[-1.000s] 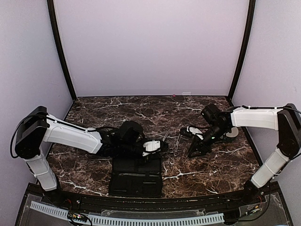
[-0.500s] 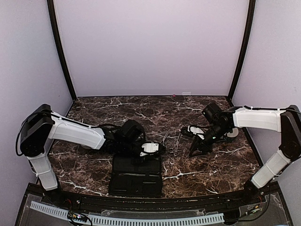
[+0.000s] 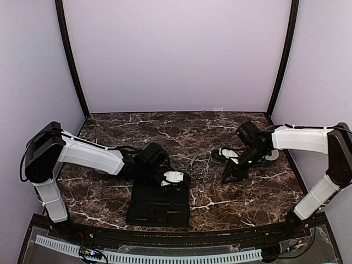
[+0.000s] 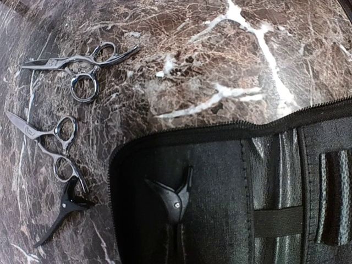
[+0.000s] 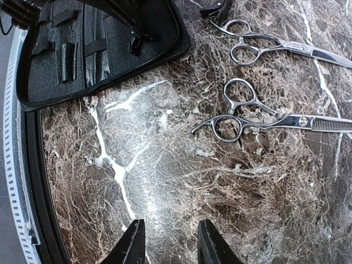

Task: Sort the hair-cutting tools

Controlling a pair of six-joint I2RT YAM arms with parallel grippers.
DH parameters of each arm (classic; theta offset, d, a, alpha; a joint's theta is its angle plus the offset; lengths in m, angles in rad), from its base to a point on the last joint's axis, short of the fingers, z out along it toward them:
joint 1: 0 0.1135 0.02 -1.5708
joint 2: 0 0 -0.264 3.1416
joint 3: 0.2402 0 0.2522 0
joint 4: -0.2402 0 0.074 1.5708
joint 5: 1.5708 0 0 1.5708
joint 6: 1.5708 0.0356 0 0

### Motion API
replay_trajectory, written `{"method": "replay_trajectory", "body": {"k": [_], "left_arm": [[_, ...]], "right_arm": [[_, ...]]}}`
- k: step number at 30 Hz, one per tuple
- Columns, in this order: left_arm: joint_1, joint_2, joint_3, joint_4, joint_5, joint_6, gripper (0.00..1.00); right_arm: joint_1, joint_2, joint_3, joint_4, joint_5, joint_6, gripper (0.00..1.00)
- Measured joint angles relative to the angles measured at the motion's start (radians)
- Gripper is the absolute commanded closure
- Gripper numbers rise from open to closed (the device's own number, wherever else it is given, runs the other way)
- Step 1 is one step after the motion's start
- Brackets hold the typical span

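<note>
Two silver scissors [image 4: 58, 137] [image 4: 77, 63] lie side by side on the marble, also visible as scissors [image 5: 258, 118] in the right wrist view and scissors [image 3: 201, 163] from above. A slim dark clip-like piece [image 4: 61, 212] rests beside them. My left gripper [image 4: 176, 225] is shut on another dark clip piece [image 4: 175, 199] and holds it over the open black case [image 4: 231, 181]. From above, the left gripper [image 3: 175, 177] sits at the case's far edge. My right gripper [image 5: 168, 242] is open over bare marble with nothing between its fingers. It hovers right of the scissors as right gripper [image 3: 228, 176].
The black fabric case [image 3: 159, 203] lies open near the table's front edge, its elastic loops [image 4: 275, 217] showing. A pale round object [image 3: 270, 155] sits partly hidden behind the right arm. Walls enclose the marble table [image 3: 165, 129] on three sides.
My left gripper has drawn back toward the front and left with the dark clip piece, from beside the scissors to over the case. The right arm has hardly moved.
</note>
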Motion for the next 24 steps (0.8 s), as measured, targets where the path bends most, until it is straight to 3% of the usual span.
{"method": "replay_trajectory", "body": {"k": [24], "left_arm": [[0.011,-0.023,0.0,-0.095,-0.078,0.022,1.0]], "right_arm": [[0.012,0.036,0.0,-0.003,0.034,-0.002,0.68]]}}
